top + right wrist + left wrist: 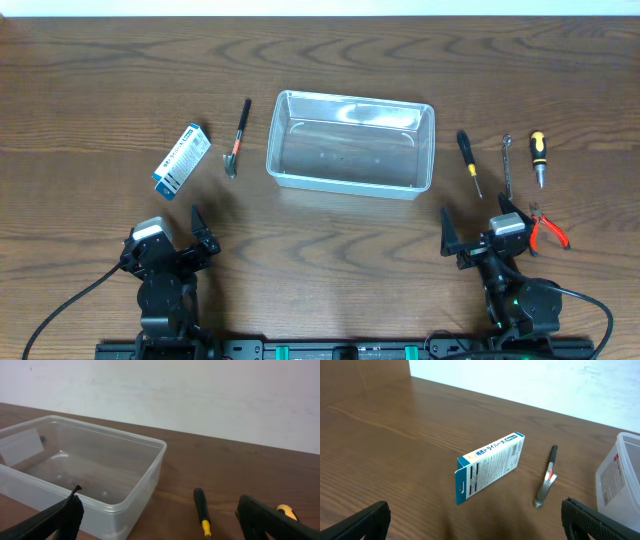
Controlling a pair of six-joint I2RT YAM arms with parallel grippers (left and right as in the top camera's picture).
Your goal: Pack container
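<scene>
Left gripper (482, 525) fingers stand spread wide, empty, with a blue-and-white box (490, 467) directly ahead and a small hammer (547, 480) ahead to its right. Right gripper (162, 522) is likewise released and empty. The container (150, 467), clear and empty, sits ahead to its left, and a black screwdriver (201, 507) lies ahead. The overhead view shows a wrench (507, 165), a yellow-handled screwdriver (538, 155), and red pliers (547, 230) just right of that gripper. Both wrist views show the container's end-wall label.
</scene>
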